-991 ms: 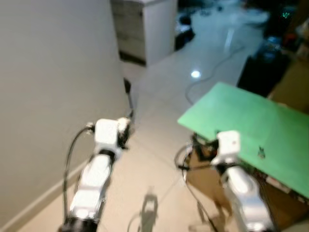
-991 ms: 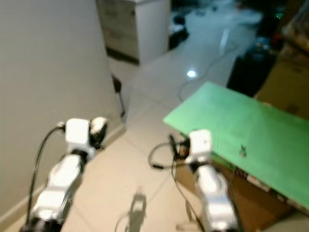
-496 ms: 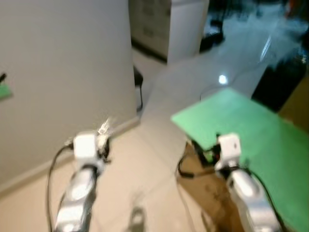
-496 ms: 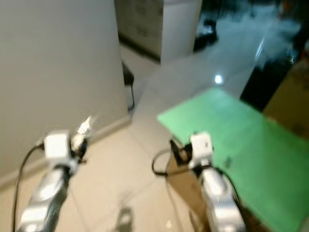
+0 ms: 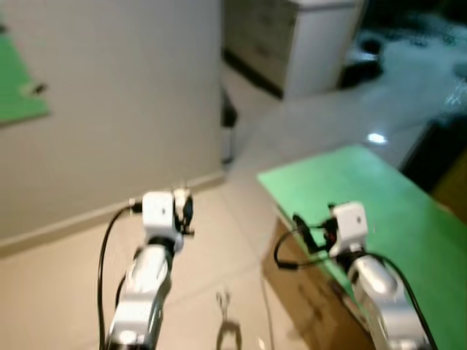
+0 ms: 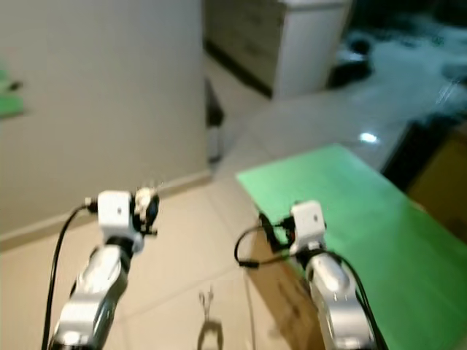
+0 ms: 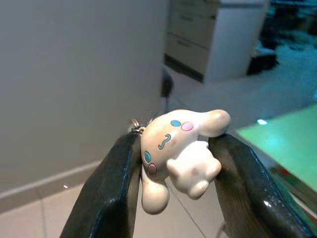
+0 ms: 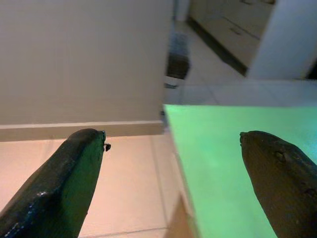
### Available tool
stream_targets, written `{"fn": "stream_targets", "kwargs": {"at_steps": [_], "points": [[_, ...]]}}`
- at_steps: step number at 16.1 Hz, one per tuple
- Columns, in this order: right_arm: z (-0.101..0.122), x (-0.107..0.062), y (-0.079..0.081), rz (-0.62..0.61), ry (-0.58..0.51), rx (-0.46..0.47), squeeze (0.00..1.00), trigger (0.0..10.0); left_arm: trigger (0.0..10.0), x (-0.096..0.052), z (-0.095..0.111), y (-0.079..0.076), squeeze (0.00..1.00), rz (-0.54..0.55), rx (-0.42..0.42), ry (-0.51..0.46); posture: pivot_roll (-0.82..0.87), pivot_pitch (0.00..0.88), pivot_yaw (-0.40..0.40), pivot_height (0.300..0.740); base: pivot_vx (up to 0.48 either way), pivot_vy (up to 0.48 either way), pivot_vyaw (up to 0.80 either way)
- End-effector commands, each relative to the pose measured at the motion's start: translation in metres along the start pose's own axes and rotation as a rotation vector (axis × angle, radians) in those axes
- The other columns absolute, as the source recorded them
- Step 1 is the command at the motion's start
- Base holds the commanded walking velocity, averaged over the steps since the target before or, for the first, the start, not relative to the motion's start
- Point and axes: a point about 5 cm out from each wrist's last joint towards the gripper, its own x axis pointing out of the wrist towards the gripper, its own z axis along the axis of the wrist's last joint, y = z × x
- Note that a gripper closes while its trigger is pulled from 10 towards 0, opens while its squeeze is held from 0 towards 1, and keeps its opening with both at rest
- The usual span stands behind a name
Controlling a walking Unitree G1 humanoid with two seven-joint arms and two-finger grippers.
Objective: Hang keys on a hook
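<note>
Beige floor tiles (image 5: pixel 66 284) are bounded on the robot's left by a pale wall (image 5: pixel 124 95) with a light skirting board along its base. A green panel (image 5: pixel 16 84) is fixed high on that wall, and a small dark fitting is seen on it, too blurred to be identified. A green board (image 5: pixel 379 204) is laid over a brown box (image 5: pixel 306 306) on the robot's right, and a white drawer cabinet (image 5: pixel 306 44) is seen further back beside the wall's corner.

The left gripper (image 7: pixel 173 163) is raised in front of the robot, facing the wall. Between its two black fingers (image 7: pixel 106 198) a white cartoon-dog keychain charm (image 7: pixel 181 148) is clamped, with a small metal ring (image 7: pixel 133 125) protruding at one finger's edge. No key blades can be made out. The charm is held well apart from the wall and from the green panel.

The right gripper (image 8: pixel 173 168) is held over the near edge of the green board. Its fingers are spread wide, with nothing between them.
</note>
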Motion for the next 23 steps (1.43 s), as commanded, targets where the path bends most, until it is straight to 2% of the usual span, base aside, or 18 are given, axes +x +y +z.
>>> {"fn": "stream_targets", "kwargs": {"at_steps": [1, 3, 8, 13, 18, 21, 22, 23], "points": [[0.006, 0.004, 0.001, -0.001, -0.029, 0.017, 0.00, 10.0, 10.0, 0.001, 0.005, 0.003, 0.00, 0.005, 0.013, -0.011, -0.03, 0.000, 0.025, 0.740, 0.469, 0.000, 0.66], [0.007, 0.006, 0.002, -0.019, -0.044, 0.030, 0.00, 10.0, 10.0, 0.004, 0.009, 0.003, 0.00, -0.014, 0.051, -0.020, -0.03, 0.000, 0.050, 0.740, 0.469, 0.000, 0.65], [0.006, 0.005, 0.003, -0.027, -0.049, 0.041, 0.00, 10.0, 10.0, 0.008, 0.012, 0.003, 0.00, -0.031, 0.060, -0.016, -0.03, 0.000, 0.067, 0.740, 0.469, 0.000, 0.64], [0.004, 0.011, 0.005, 0.007, -0.042, 0.039, 0.00, 10.0, 10.0, 0.005, 0.014, -0.003, 0.00, -0.032, 0.055, -0.021, -0.01, 0.000, 0.050, 0.740, 0.477, 0.000, 0.62], [0.008, 0.017, 0.008, 0.023, -0.060, 0.046, 0.00, 10.0, 10.0, 0.006, 0.013, 0.003, 0.00, -0.013, 0.066, -0.012, 0.01, 0.000, 0.040, 0.740, 0.480, 0.000, 0.61], [0.009, 0.019, 0.004, -0.018, -0.060, 0.039, 0.00, 10.0, 10.0, 0.015, 0.015, 0.009, 0.00, -0.005, 0.070, 0.025, 0.01, 0.000, 0.045, 0.740, 0.411, 0.000, 0.19], [0.009, 0.019, 0.004, -0.023, -0.063, 0.039, 0.00, 10.0, 10.0, 0.018, 0.014, 0.008, 0.00, -0.040, 0.054, 0.046, 0.01, 0.000, 0.048, 0.740, 0.000, 0.000, 0.00], [0.013, 0.020, -0.002, -0.015, -0.067, 0.006, 0.00, 10.0, 10.0, 0.028, 0.017, 0.004, 0.00, -0.142, 0.113, 0.073, 0.01, 0.000, 0.053, 0.740, 0.000, 0.000, 0.00]]}}
